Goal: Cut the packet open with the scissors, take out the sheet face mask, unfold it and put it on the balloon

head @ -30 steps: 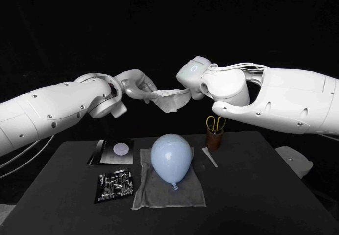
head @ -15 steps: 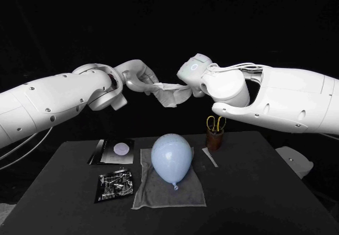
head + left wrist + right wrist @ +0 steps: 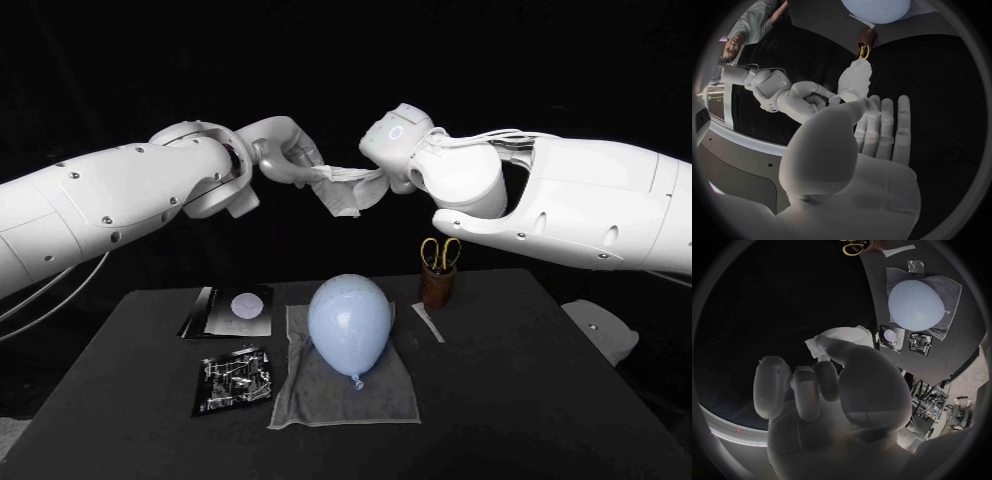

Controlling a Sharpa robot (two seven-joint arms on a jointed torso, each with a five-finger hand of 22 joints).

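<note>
High above the table both hands hold the white sheet mask (image 3: 346, 193) between them, still partly folded and hanging down. My left hand (image 3: 287, 156) pinches its left edge and my right hand (image 3: 397, 176) pinches its right edge. In the left wrist view the mask (image 3: 856, 82) sits between my left hand's fingertips (image 3: 869, 107) and the right hand (image 3: 814, 96). In the right wrist view my right hand (image 3: 820, 385) grips the mask (image 3: 839, 337). The pale blue balloon (image 3: 351, 320) lies below on a grey cloth (image 3: 346, 395). The scissors (image 3: 440, 252) stand in a brown holder (image 3: 437, 286).
A dark opened packet (image 3: 231, 311) and a second shiny packet (image 3: 235, 379) lie left of the cloth. A cut-off strip (image 3: 428, 321) lies right of the balloon, near the holder. The balloon (image 3: 916, 305) and both packets (image 3: 904, 339) also appear in the right wrist view.
Both hands have risen a little with the mask. The left hand has moved up and toward the right hand, so the mask hangs more bunched.
</note>
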